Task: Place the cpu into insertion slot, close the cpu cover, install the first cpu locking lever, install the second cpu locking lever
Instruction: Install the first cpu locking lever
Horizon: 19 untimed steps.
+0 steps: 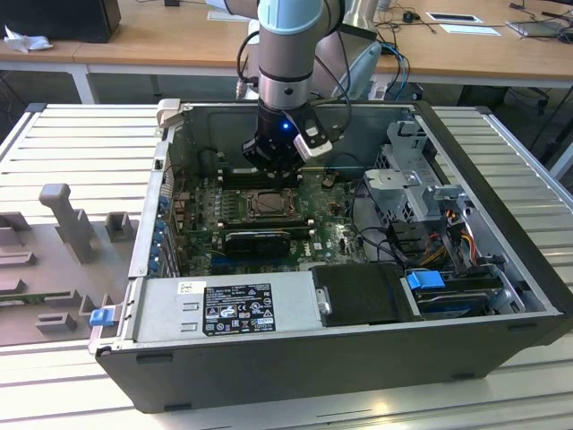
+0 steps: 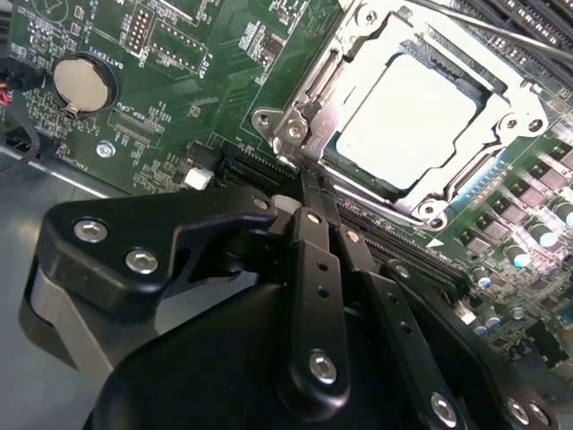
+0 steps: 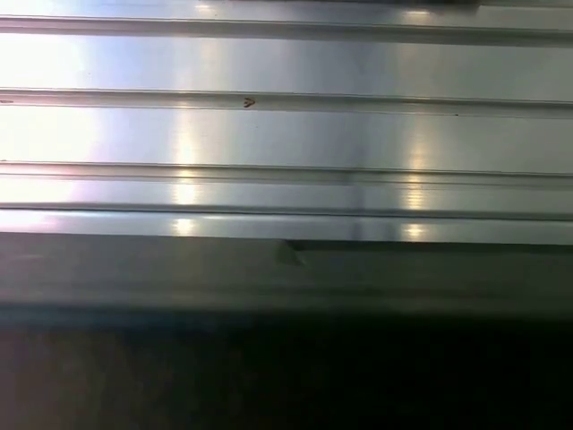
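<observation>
Pale cream-silver cpu [image 2: 407, 121]: seated in its socket, framed by the cpu cover [image 2: 358, 54], which lies down over it. Gripper [image 2: 313, 193]: fingers pressed together, empty, just beside the socket edge. Risk, operator: you may scrape the board should the tip slip.

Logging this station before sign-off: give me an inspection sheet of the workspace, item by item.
Surface: ribbed metal table carrying the open computer case.
Job's things: cpu lies in its socket; cpu cover is down around it, the pale top showing through its window.
Clutter: grey fixture blocks on the exterior view's left.
Grippers: gripper shut, holding nothing, low over the motherboard beside the socket.
Cables: bundle at the case's drive bays, exterior view's right.
Surroundings: wooden desks behind.
</observation>
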### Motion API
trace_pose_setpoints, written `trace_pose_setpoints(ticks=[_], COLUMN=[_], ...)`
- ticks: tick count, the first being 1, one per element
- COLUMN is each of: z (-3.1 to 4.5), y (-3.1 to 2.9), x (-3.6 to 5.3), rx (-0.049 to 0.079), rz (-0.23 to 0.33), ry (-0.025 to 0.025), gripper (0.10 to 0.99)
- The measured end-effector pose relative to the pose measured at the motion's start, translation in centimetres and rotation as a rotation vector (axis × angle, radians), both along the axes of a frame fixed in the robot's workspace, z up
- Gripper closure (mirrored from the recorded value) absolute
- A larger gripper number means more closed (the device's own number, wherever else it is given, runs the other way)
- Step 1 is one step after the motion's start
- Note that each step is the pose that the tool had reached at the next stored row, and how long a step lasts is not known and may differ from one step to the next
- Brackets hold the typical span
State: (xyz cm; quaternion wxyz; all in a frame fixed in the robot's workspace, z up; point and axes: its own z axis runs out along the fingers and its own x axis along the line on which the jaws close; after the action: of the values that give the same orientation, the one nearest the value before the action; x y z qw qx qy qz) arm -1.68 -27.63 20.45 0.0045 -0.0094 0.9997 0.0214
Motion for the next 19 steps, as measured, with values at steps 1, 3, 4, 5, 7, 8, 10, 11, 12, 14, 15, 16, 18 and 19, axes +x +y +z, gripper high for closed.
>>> trace_pose_setpoints(ticks=[1,3,4,5,7,8,10,11,12,14,15,16,18,19], z=[0.31,1.25,1.5,1.55,1.55,1.56,1.56,1.56,1.55,1.55,1.55,1.55,1.55,1.55], y=[-0.01,-0.01,-0.01,-0.01,-0.01,-0.04,-0.16,-0.23,-0.31,-0.47,-0.55,-0.6,-0.74,-0.78], x=[-0.01,-0.01,-0.01,-0.01,0.0,0.0,-0.01,-0.01,0.0,-0.01,-0.01,-0.01,-0.01,-0.01], rx=[0.0,-0.001,-0.001,-0.001,-0.001,-0.001,-0.001,-0.001,-0.001,-0.001,-0.001,-0.001,-0.001,-0.001], rz=[0.0,0.0,0.0,0.0,0.0,0.0,0.0,0.0,0.0,0.0,0.0,0.0,0.0,0.0], ry=[0.0003,0.0004,0.0005,0.0005,0.0004,0.0005,0.0004,0.0005,0.0005,0.0005,0.0004,0.0005,0.0004,0.0005], gripper=[0.98,0.98,0.98,0.98,0.98,0.98,0.98,0.98,0.98,0.98,0.98,0.98,0.98,0.98])
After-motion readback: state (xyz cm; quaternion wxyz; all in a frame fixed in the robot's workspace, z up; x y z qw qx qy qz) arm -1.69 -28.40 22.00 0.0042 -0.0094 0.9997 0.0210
